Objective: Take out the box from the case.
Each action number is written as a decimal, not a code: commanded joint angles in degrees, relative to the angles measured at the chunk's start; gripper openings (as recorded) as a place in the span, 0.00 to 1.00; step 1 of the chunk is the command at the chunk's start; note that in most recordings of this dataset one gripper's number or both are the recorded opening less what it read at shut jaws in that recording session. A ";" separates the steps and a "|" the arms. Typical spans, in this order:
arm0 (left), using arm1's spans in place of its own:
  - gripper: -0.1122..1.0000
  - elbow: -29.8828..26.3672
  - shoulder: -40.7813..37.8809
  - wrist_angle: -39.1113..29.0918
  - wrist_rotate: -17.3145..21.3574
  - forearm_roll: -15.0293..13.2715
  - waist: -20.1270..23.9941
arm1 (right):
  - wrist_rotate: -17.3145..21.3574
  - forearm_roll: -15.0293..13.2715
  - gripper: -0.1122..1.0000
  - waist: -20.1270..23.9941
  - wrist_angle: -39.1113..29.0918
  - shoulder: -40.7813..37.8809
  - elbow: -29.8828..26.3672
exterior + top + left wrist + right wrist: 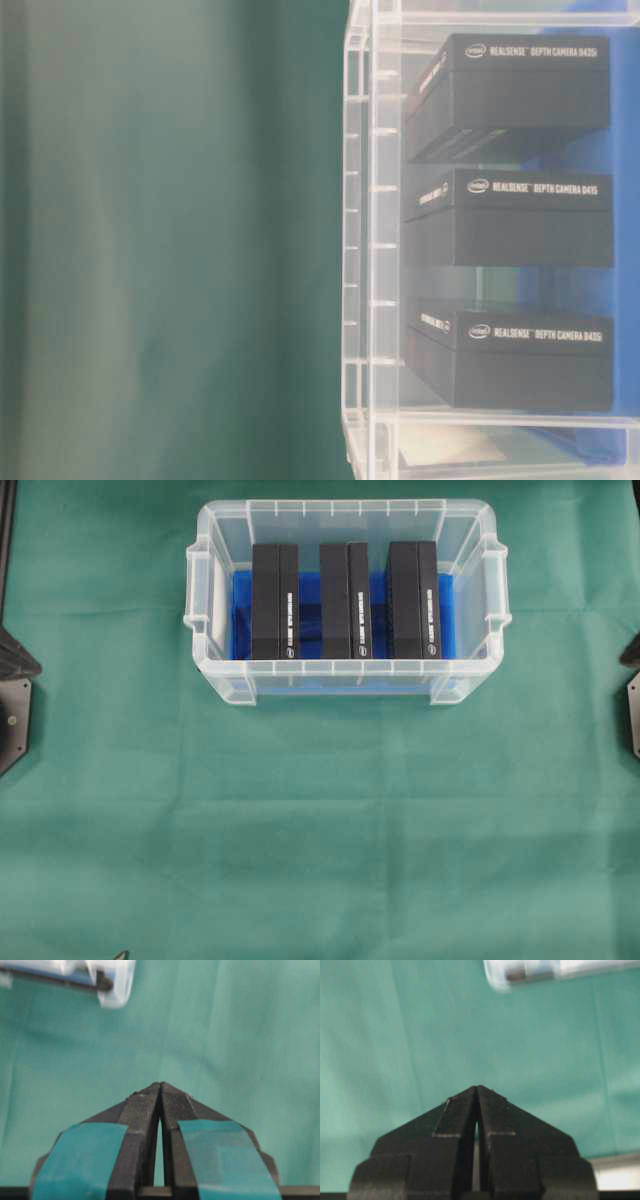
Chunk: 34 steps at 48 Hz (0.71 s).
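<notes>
Three black boxes (510, 95) in the case (345, 510) — labels read "RealSense Depth Camera D435i" on two, "D415" on the middle one. Left claw (160, 1091) and right claw (477, 1092) both pressed together, empty — over green worktop (320, 830).

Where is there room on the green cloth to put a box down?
The wide bare green cloth in front of the case is free, and so are the strips at its left and right. Inside the case it is crowded: three black boxes stand side by side with narrow blue gaps between.
</notes>
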State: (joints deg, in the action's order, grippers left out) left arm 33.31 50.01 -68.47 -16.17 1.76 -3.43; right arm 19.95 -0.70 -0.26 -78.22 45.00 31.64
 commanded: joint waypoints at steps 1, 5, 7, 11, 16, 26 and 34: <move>0.11 -1.58 -0.35 -0.70 -0.09 0.18 -0.70 | 0.26 -0.26 0.09 -0.09 -1.93 -0.53 -1.49; 0.11 -1.58 -0.35 -0.62 -0.18 0.18 -0.70 | 0.35 -0.26 0.09 -0.09 -1.93 -0.88 -1.58; 0.11 -1.58 -0.35 -0.70 -0.18 0.18 -0.70 | 0.44 -0.26 0.09 -0.09 -2.02 -1.05 -1.58; 0.11 -1.67 -0.44 -0.88 -0.26 0.18 -0.70 | 0.88 -0.26 0.09 -0.09 -2.29 -1.49 -1.58; 0.11 -1.67 -0.44 -0.88 -2.20 0.09 -0.70 | 5.01 -0.26 0.09 -0.09 -2.99 -2.37 -1.85; 0.11 -1.85 -0.70 -1.32 -18.11 0.53 -0.70 | 23.91 -2.46 0.09 -0.09 -5.36 -4.31 -2.90; 0.11 -2.02 -3.16 -6.50 -40.08 2.99 -0.62 | 41.04 -4.57 0.09 -0.09 -7.73 -4.83 -3.08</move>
State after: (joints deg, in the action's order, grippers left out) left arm 32.78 48.25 -72.77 -50.98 3.60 -3.96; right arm 56.51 -4.66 -0.26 -85.17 40.17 30.06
